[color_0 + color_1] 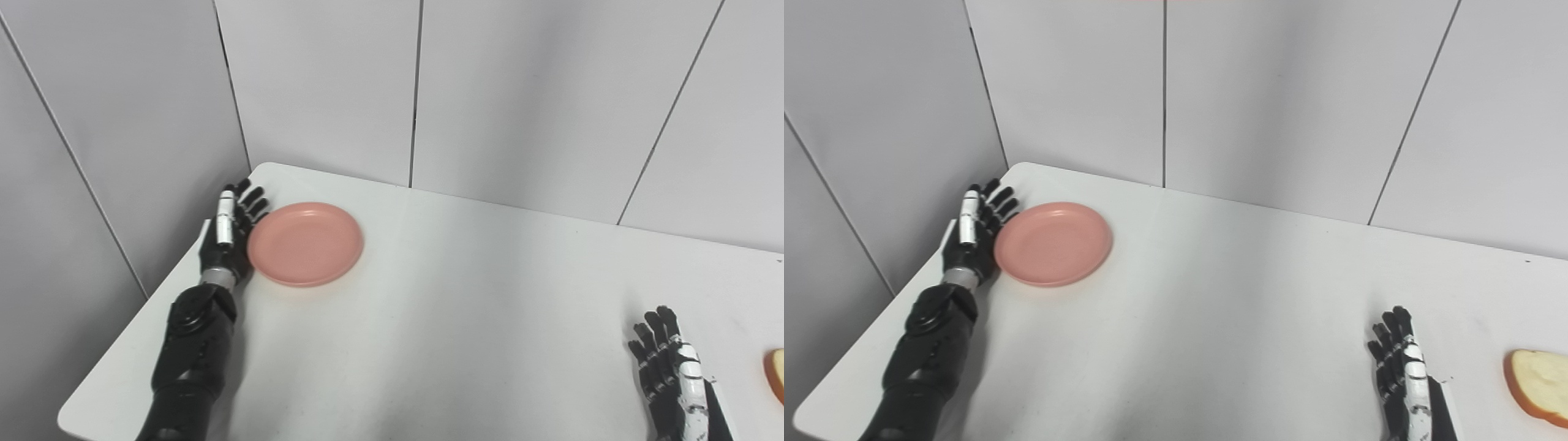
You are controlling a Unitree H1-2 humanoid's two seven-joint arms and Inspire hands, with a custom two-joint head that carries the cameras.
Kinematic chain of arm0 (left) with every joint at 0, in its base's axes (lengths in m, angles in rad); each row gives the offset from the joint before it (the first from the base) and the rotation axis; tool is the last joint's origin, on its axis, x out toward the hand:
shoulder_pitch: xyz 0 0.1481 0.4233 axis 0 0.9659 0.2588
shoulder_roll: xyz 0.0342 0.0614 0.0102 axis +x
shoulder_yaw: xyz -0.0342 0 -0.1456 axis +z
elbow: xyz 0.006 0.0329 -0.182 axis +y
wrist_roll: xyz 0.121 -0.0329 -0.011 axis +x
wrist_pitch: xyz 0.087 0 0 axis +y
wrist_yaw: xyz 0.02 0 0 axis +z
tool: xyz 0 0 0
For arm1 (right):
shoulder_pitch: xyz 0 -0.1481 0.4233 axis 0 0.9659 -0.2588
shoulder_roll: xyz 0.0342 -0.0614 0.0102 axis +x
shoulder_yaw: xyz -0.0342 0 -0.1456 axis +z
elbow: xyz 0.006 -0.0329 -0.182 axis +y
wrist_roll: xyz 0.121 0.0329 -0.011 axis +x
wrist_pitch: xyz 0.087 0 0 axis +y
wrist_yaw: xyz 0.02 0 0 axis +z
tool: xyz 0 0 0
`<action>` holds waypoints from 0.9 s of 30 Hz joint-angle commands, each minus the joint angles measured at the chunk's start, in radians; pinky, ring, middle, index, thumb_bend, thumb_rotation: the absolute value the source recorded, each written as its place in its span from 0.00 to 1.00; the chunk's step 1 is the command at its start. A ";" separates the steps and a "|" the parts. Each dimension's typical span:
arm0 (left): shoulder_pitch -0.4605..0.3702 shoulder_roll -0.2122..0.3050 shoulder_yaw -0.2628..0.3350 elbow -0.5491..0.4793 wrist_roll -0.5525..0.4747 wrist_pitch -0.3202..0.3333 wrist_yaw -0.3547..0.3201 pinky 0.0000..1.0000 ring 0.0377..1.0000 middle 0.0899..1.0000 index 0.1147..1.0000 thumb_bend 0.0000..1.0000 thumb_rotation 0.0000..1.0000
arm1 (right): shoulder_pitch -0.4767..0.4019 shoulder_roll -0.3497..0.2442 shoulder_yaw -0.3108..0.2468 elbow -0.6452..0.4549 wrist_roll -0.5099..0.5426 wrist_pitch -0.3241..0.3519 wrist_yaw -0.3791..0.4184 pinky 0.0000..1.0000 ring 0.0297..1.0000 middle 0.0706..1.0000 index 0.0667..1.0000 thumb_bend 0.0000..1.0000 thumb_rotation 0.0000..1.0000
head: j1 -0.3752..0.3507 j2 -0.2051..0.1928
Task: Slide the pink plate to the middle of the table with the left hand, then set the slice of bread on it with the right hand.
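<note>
Pink plate (305,244) is seen near the far left corner of the white desk (465,318), not yet in the middle. It is empty and lies flat. The left hand (229,228) is placed right beside the plate's left rim, with its fingers held straight and apart, and nothing is held in it. It cannot be told whether the rim is touched or only very close.

The plate looks stiff, light and smooth, so it is likely to slide easily on the smooth desk. It need not be picked up. A push on the left rim, low down and toward the middle, should be enough. If it is pushed too fast or off to one side, it may spin or slip away from the hand.

The slice of bread (1538,386) is found at the near right edge of the desk, well apart from the plate. The right hand (1404,373) is rested near the bread, loose and empty. The bread looks soft and light, so it should be taken gently by its sides and not squeezed hard.
</note>
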 commanded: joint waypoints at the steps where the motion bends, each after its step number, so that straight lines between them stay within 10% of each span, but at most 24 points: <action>1: 0.013 -0.019 -0.022 0.009 0.019 0.045 0.000 0.85 0.87 0.86 0.85 0.40 1.00 | 0.061 0.017 0.007 0.032 0.014 0.014 0.005 1.00 1.00 1.00 1.00 0.35 1.00 | -0.005 0.001; 27: 0.021 -0.068 -0.173 -0.058 0.075 0.096 -0.101 0.86 0.88 0.87 0.86 0.42 1.00 | 0.063 0.080 0.054 0.034 -0.091 -0.007 -0.048 1.00 1.00 1.00 1.00 0.28 1.00 | -0.289 0.004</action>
